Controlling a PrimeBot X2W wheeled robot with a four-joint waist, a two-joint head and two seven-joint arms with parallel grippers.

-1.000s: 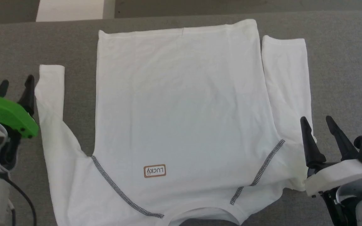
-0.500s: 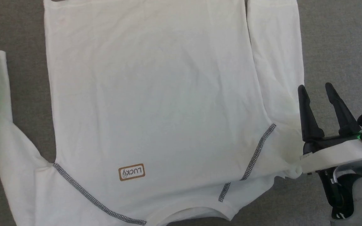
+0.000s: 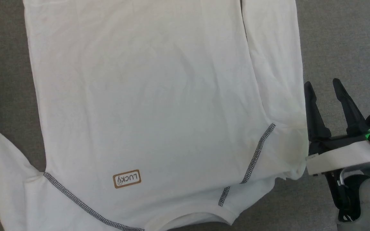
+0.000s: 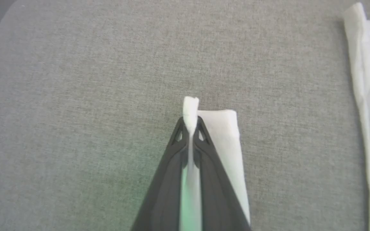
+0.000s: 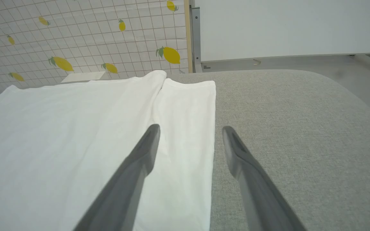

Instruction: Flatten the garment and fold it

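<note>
While the garment (image 3: pixel 146 96) lies spread flat on the grey worktop (image 3: pixel 342 41), the left hand (image 4: pixel 190 123) pinches its sleeve cuff (image 4: pixel 225 128). The right hand (image 3: pixel 321 82) gapes wide at the other sleeve's (image 3: pixel 275 48) edge.

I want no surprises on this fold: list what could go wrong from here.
1. The left tool is shut on a thin pinch at the edge of the sleeve cuff; a pull could slip the fabric out.
2. The right tool stands open beside the other sleeve, holding nothing, so the garment may drag or wrinkle across the grey surface when the left side is lifted.
</note>
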